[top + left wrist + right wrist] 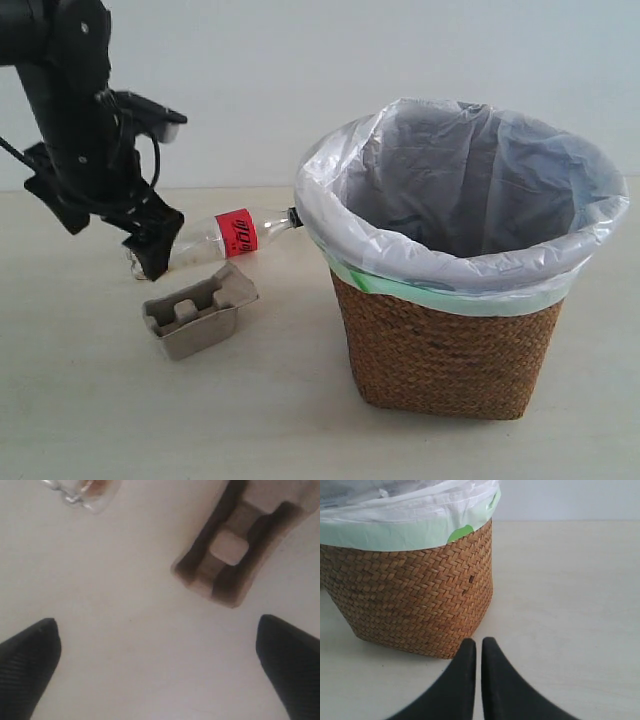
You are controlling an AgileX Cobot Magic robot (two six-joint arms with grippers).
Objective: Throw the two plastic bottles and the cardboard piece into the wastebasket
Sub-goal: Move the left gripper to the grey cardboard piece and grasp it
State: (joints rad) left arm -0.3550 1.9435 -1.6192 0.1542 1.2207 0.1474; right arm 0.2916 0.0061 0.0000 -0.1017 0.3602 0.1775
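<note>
My left pincer (160, 669) stands spread wide. Its two black fingertips (31, 666) are far apart, with nothing between them but bare table (135, 605). I am pinching nothing with it. From the outside camera it hangs low at the left of the table, right by the base end of the bottle (228, 235). I count one bottle in view. It is clear plastic with a red label and lies on its side, its dark cap pointing at the wastebasket (450, 350). The cap sits close against the liner's edge, but I cannot tell whether they touch. My left wrist camera catches only the clear base of that bottle, at the edge of its picture and outside my fingers. There is one cardboard piece (198, 312), a grey-brown moulded tray with raised bumps. It rests on the table just in front of the bottle, nearer the camera and near my left pincer, and it lies apart from both fingertips. There is one wastebasket, brown wicker, upright at the right of the table. It carries one white liner bag (450, 170) folded over its rim and one green band (400, 292) beneath the fold. My right pincer (478, 680) has its two fingers pressed together, tip against tip, on nothing. It is low over the table, just beside the wastebasket's woven wall.
</note>
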